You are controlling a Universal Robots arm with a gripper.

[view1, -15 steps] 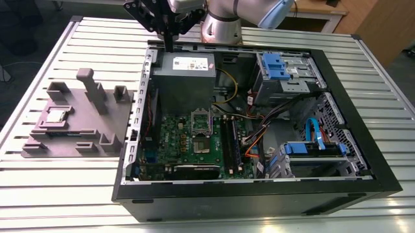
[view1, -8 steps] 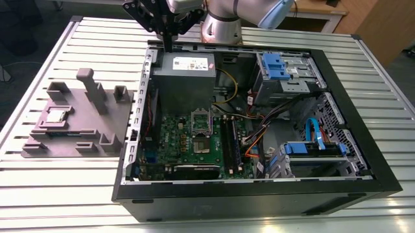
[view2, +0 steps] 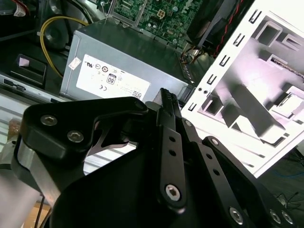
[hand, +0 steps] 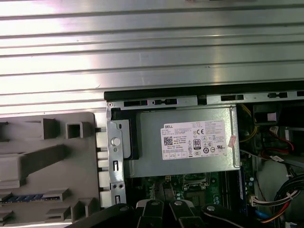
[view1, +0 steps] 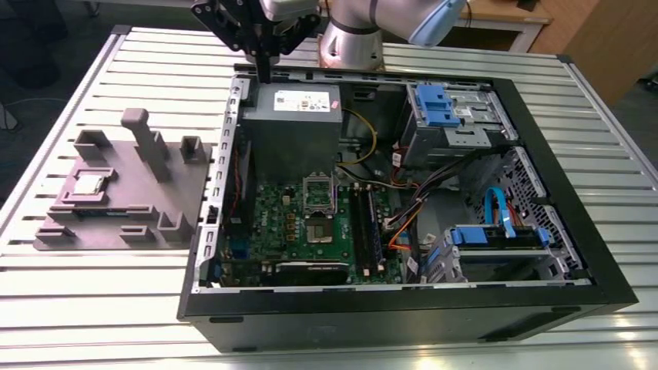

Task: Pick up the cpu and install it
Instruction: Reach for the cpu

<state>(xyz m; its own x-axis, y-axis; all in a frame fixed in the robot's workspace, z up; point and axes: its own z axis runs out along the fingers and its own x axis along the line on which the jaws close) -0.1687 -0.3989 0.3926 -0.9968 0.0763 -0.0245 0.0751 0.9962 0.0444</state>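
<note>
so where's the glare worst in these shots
First wrist view: the slatted table blows out in bright bands; second wrist view: the grey parts holder is washed nearly white; exterior view: the cpu on that holder catches a glint, and the computer case is dim inside.

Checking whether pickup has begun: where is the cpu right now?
The cpu lies on the grey holder at the exterior view's left, beside the computer case.
</note>
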